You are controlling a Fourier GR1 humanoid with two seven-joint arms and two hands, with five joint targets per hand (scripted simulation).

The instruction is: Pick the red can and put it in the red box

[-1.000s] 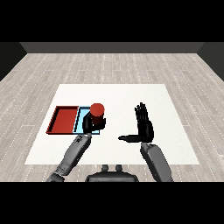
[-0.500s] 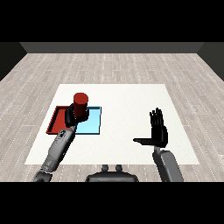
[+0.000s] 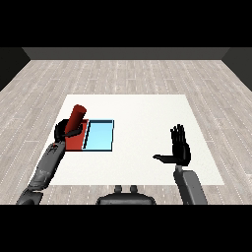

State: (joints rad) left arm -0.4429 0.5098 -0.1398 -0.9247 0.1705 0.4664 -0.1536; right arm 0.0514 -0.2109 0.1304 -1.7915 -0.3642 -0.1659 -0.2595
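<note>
The red can (image 3: 76, 118) leans to the right in my left hand (image 3: 65, 130), whose fingers curl round its lower part. It hangs over the red tray (image 3: 77, 140), which lies at the left of the white table. The hand covers the tray's far left corner. My right hand (image 3: 180, 148) is raised at the right, fingers straight and thumb spread, holding nothing and well away from both trays.
A light blue tray (image 3: 99, 136) lies directly to the right of the red tray, touching it. The white table (image 3: 142, 113) stretches bare between the trays and my right hand. Grey plank floor surrounds the table.
My left hand has carried the can leftward from above the light blue tray to above the red tray, and the can now tilts. My right hand has drawn back to the right.
</note>
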